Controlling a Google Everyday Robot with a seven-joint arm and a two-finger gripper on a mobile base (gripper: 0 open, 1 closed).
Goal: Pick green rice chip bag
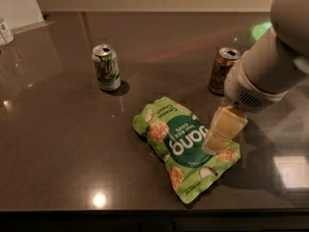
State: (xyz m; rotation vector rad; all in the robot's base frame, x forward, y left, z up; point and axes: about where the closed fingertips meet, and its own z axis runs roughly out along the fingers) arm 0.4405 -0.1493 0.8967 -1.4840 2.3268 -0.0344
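The green rice chip bag [181, 146] lies flat on the dark table, near the front edge, with its dark-green circle and white lettering facing up. My gripper [219, 134] comes in from the upper right on a thick white arm. Its cream-coloured fingers [223, 127] hang over the bag's right edge, just above or touching it. It holds nothing that I can see.
A green-and-white soda can [106, 67] stands upright to the back left of the bag. A brown can [223, 70] stands upright to the back right, right next to my arm. A white object [5, 31] sits at the far left edge. The table's front edge [145, 210] runs close below the bag.
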